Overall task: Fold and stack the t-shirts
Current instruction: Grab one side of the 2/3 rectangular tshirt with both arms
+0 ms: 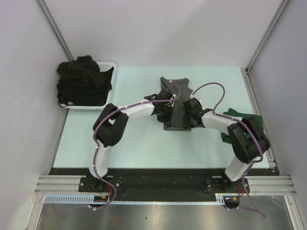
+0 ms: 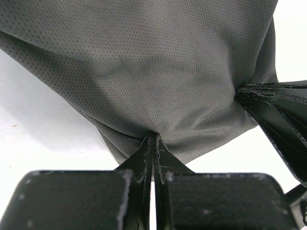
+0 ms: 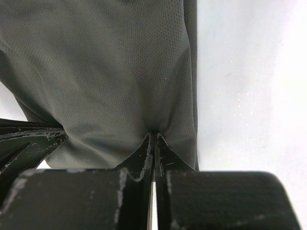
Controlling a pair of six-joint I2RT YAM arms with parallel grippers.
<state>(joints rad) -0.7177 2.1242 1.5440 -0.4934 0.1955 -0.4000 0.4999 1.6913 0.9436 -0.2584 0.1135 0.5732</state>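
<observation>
Top external: left jaws and right jaws clenched on grey t-shirt (image 1: 178,120), grips hidden.

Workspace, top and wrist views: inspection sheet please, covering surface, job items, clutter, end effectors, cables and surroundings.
Surface: pale green table, flat.
Job's things: grey t-shirt mid-table; dark green t-shirt at right edge; black t-shirts heaped in white basket.
Clutter: nothing seen.
End effectors: left end effector and right end effector both shut on the grey t-shirt.
Cables: purple cables along both arms, one looping over the grey t-shirt.
Surroundings: white walls, metal frame posts.
</observation>
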